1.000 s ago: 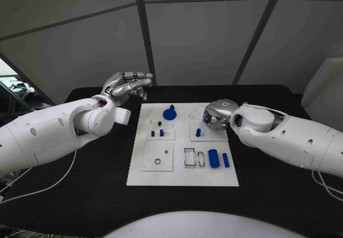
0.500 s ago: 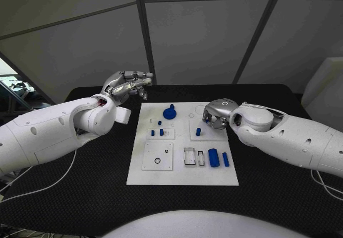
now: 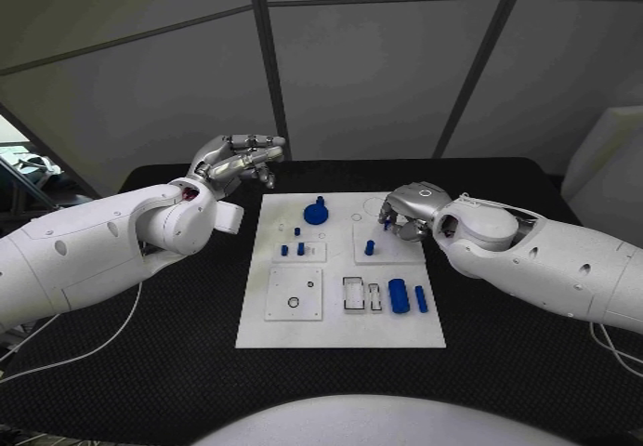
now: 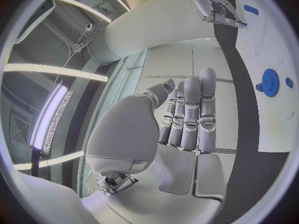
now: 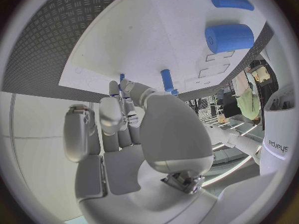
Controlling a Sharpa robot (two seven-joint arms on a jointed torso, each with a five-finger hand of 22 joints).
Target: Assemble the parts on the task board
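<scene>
The white rectangular task board (image 3: 342,321) lies in the middle of the black table (image 3: 161,362), its long axis running from the robot's near side to the far side. On its right half near the near edge, a thick blue cylinder (image 3: 398,296) and a thinner blue rod (image 3: 421,298) lie side by side, both with long axes parallel to the board's long edges; just beside them on the left are two pale rectangular recesses (image 3: 357,294). Toward the far edge a blue gear-like disc with a knob (image 3: 316,213) sits near the board's midline. Two short blue pegs (image 3: 291,249) stand upright on a small raised plate on the left half, and a single blue peg (image 3: 370,248) stands upright on a matching plate on the right half. The right hand (image 3: 403,214) hangs over the far right part of the board, fingers curled downward close to the single peg; a small blue piece (image 5: 121,77) shows at its fingertips, but whether it is gripped cannot be told. The left hand (image 3: 239,160) is held above the table beyond the board's far left corner, fingers straight and close together, holding nothing.
</scene>
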